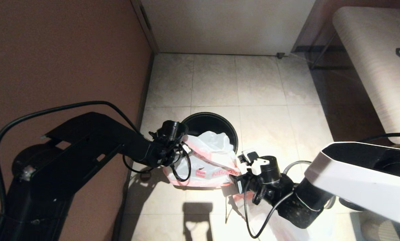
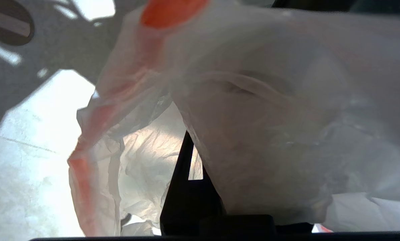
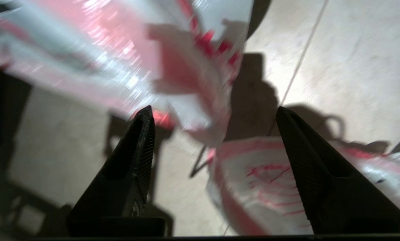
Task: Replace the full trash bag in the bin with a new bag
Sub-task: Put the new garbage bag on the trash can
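The black round bin stands on the tiled floor by the brown wall. A white trash bag with red print hangs over the bin's near side, raised off the floor and casting a shadow below it. My left gripper is at the bag's left edge, shut on its film. In the left wrist view the bag covers most of the gripper and only one dark finger shows. My right gripper is open at the bag's lower right corner, with nothing between its fingers. A second white-and-red bag lies on the floor beneath it.
A brown wall runs along the left and a white door closes the back. A pale wood-grain bench with dark legs stands at the right. Open floor tiles lie behind the bin.
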